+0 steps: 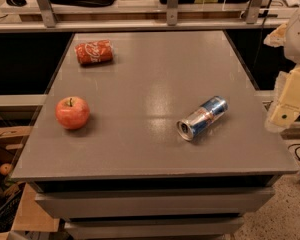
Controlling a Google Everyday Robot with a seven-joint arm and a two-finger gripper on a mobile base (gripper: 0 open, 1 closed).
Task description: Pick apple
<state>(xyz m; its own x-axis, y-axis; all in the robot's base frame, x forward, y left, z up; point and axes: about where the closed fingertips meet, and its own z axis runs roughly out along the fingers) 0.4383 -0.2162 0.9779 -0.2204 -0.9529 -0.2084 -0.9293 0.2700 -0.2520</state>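
Lettering in white, read as Coca-Cola, is seen on a red can (93, 52) laid on its side at 11 o'clock on the grey table (155, 74), while a blue and silver can (202, 117) whose writing cannot be read is laid on its side at 4 o'clock. The apple (72, 112), red-orange with a short dark stem, is set upright at 9 o'clock on the table. The cream-coloured gripper (288, 101) is held beyond the table's edge at 3 o'clock, well apart from the apple, which lies toward 9 o'clock from it; whether it is released or clenched cannot be told.
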